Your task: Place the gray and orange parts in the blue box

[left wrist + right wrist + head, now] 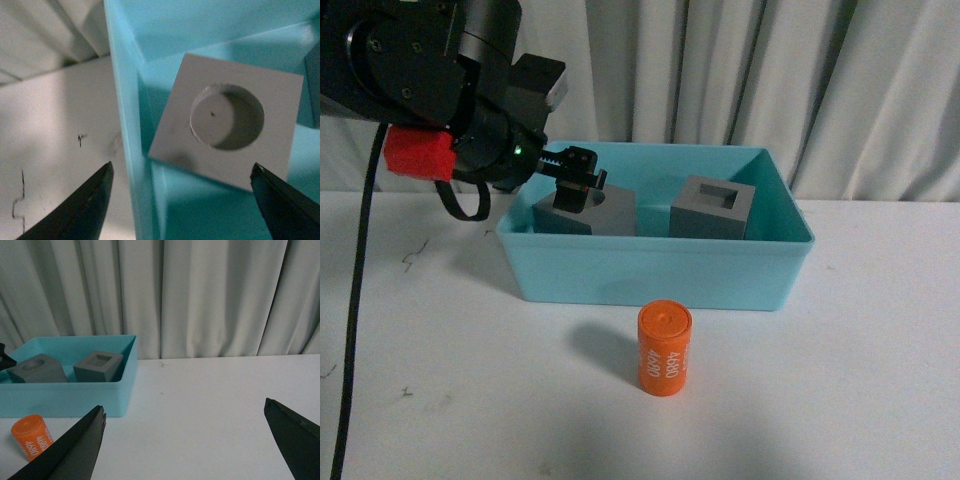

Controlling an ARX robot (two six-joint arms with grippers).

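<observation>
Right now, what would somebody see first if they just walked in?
The bright orange cylinder stands alone on the white table, in front of the blue box. Inside sit a gray cube with a square hole and a gray cube with a round hole, with the open left gripper above that one.

Cubes (713, 210) in blue box (650, 272) (cylinder (665, 351) outside)

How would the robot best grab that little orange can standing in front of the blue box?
Probably from above, closing the open right claw across the curved sides of the orange cylinder near its upper half. It stands upright on the table, apart from the blue box behind it, so both sides are free.
</observation>
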